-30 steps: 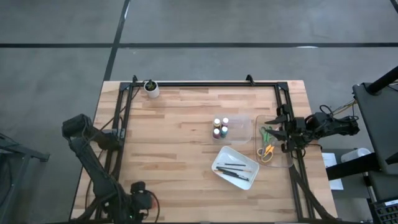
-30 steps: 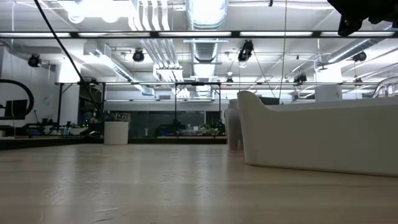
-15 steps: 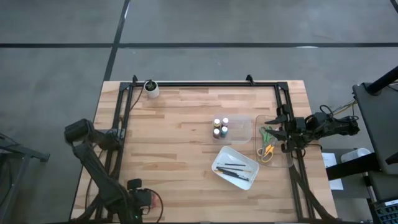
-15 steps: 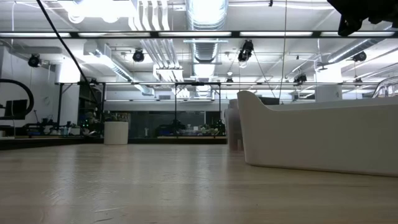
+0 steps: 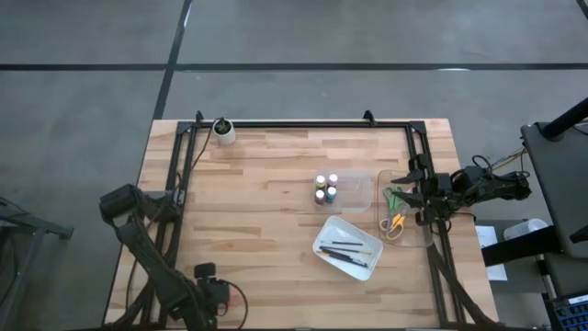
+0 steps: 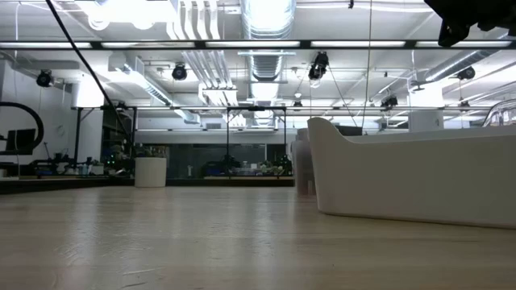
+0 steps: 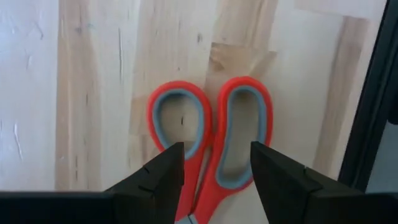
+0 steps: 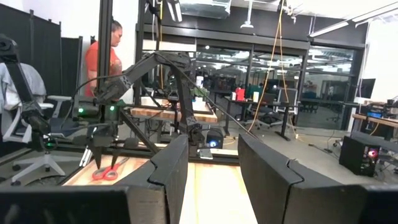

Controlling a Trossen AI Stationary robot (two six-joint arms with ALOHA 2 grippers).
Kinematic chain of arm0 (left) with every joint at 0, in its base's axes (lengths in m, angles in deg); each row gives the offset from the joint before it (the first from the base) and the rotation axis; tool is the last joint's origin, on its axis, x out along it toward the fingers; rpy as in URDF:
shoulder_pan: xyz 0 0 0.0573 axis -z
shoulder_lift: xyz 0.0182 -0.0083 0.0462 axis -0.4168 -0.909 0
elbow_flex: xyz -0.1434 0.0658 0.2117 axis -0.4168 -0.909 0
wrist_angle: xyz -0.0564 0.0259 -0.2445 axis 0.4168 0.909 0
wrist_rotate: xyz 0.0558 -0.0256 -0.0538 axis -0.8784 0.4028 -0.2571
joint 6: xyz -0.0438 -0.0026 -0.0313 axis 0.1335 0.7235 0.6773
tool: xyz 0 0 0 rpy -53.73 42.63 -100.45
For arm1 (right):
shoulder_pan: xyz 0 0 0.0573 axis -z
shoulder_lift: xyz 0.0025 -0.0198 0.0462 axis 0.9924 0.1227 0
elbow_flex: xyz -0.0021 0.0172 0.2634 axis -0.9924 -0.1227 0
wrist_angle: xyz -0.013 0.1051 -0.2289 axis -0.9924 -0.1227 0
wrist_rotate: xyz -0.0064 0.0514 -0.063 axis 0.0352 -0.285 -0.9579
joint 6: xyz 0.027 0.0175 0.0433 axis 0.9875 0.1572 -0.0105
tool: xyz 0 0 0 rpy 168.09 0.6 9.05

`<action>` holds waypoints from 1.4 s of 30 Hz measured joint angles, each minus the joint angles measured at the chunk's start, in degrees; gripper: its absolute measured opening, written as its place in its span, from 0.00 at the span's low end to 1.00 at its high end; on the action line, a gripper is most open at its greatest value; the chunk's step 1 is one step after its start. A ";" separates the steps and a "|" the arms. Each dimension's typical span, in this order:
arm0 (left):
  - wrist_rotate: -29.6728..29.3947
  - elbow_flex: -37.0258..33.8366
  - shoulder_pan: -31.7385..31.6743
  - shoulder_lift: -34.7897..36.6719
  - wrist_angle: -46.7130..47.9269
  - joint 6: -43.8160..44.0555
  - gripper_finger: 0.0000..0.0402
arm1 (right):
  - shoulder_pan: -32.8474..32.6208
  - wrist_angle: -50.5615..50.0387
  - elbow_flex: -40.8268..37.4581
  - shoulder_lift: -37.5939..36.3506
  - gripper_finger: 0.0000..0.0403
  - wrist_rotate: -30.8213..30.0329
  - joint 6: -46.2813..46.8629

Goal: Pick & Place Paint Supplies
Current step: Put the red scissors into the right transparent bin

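Red-handled scissors (image 7: 211,140) lie flat on the wood near the table's near left corner; the right wrist view shows the scissors (image 8: 107,172) from afar. My left gripper (image 7: 214,152) points down just over them, open, one finger over each of the two handle loops, touching nothing I can see. In the high view the left gripper (image 5: 206,291) hides the scissors. My right gripper (image 8: 214,180) waits open and level at the table's right edge, seen from above as the right gripper (image 5: 411,189). Several paint bottles (image 5: 326,189) stand mid-table.
A white tray (image 5: 323,237) holds dark brushes (image 5: 347,248). A clear bin (image 5: 424,241) at the right holds green and yellow scissors (image 5: 395,213). A small white cup (image 5: 223,132) stands at the far left. A person stands in the room beyond (image 8: 112,56).
My left gripper has come down toward the table over the red scissors and tipped to point more steeply down. Its fingers have kept the same gap. The scissors have not moved.
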 joint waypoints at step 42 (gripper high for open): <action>-6.26 -3.78 -8.44 -1.02 -6.61 -7.23 0.47 | -0.01 0.00 0.02 0.02 0.34 0.00 -0.06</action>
